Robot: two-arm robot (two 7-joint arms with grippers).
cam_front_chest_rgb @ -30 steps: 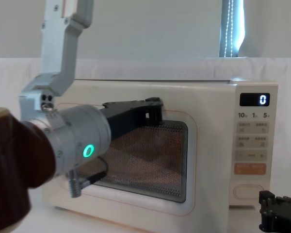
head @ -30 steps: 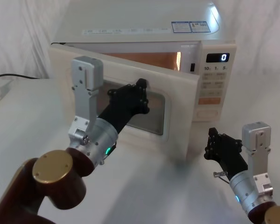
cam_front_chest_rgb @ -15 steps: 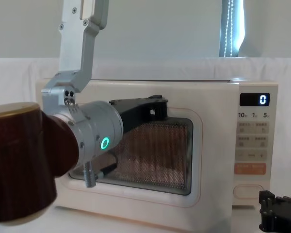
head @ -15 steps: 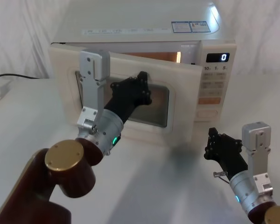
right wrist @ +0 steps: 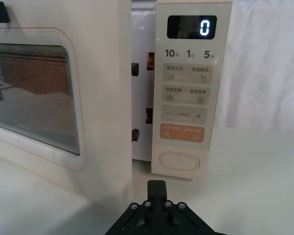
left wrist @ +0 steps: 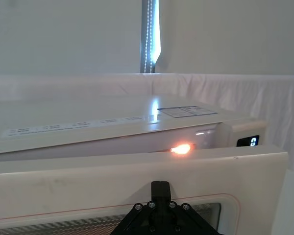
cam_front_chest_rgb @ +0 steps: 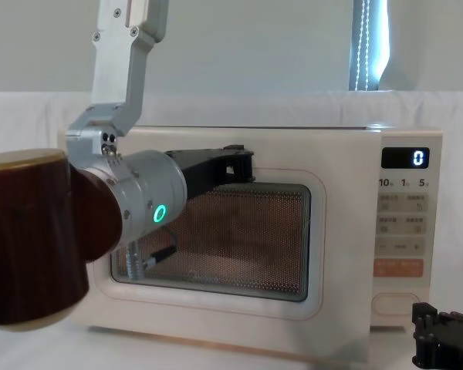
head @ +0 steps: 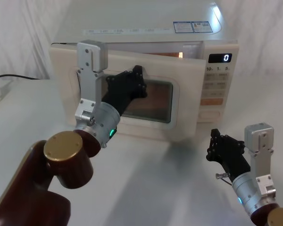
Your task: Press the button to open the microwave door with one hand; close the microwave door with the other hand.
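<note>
The left gripper (head: 132,82) presses against the microwave door (head: 179,108), which stands slightly ajar. Its fingers are closed. The right gripper (head: 221,146) hangs below the button (right wrist: 179,160).

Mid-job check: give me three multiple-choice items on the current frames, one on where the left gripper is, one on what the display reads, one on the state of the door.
1. Where is the black two-finger left gripper?
A. Against the upper front of the large cream microwave door
B. On the wide cream pill-shaped button
C. Lying on the white table

2. What does the black digital display show?
A. 10
B. 5
C. 0

3. What state is the microwave door in?
A. Fully shut
B. Ajar by a narrow gap
C. Swung wide open

Answers:
1. A: in the head view its fingertips sit on the door above the window.
2. C: the right wrist view shows a single lit 0.
3. B: the right wrist view shows a gap between the door edge and the control panel, and the left wrist view shows the cavity lamp glowing above the door's top edge.

The black right gripper hangs low before the panel.
</note>
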